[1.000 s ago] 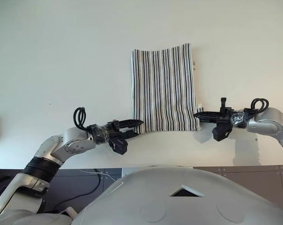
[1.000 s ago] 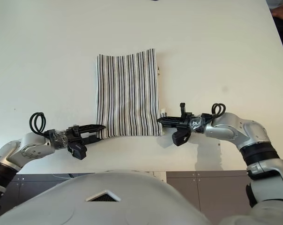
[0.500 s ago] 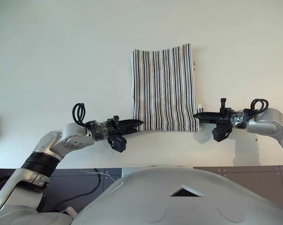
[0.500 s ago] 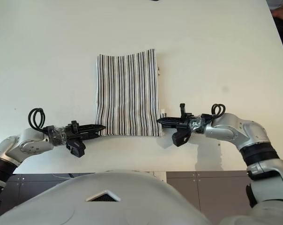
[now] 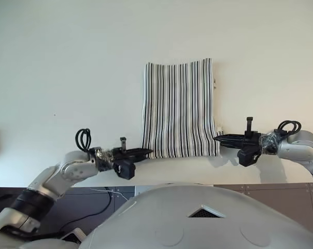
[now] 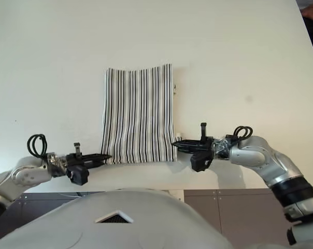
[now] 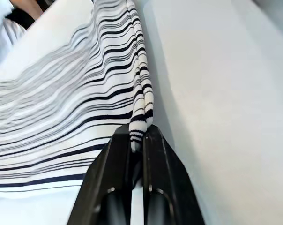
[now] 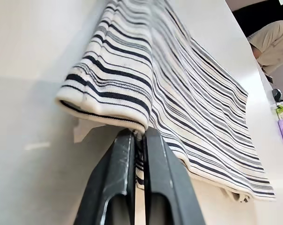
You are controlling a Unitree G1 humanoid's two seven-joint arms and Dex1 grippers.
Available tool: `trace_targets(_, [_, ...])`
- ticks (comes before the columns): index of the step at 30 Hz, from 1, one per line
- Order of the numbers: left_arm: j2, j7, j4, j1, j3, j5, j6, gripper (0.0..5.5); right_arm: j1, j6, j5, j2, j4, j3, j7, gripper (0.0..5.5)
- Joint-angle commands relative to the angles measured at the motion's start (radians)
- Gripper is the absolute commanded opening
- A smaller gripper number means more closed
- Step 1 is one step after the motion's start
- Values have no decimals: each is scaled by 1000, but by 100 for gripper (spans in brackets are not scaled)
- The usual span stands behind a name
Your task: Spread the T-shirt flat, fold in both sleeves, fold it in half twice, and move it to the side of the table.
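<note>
The black-and-white striped T-shirt lies as a long folded rectangle on the white table, its near edge close to the table's front edge. My left gripper is shut on the T-shirt's near left corner. My right gripper is shut on the near right corner. Both near corners sit pinched between the black fingers, slightly raised off the table. A small white tag pokes out under the right corner.
The table's front edge runs just on my side of both grippers. Open white tabletop stretches to the left, right and far side of the shirt. A small dark speck marks the table at the left.
Both grippers have drawn back toward the table's front edge, dragging the T-shirt a little nearer. The left gripper closed onto the near left corner and now holds it.
</note>
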Motion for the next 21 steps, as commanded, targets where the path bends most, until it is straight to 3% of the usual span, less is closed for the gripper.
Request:
trace_targets(1, [97, -51, -265, 71, 112, -265, 257, 10, 105, 250, 349, -121, -259, -76, 70, 10])
trace_targets(4, [29, -61, -337, -57, 170, -452, 466, 10, 28, 459, 527, -81, -337, -121, 95, 10])
trace_targets(8, [-116, -113, -174, -317, 205, -573, 656, 10, -149, 722, 511, 85, -252, -124, 32, 10])
trace_targets(13, [-264, -127, 19, -477, 197, -480, 691, 10, -288, 810, 356, 254, -90, -95, 13, 10])
trace_targets(21, [-454, -167, 357, -683, 191, -311, 579, 10, -468, 785, 173, 464, 193, -106, -19, 10])
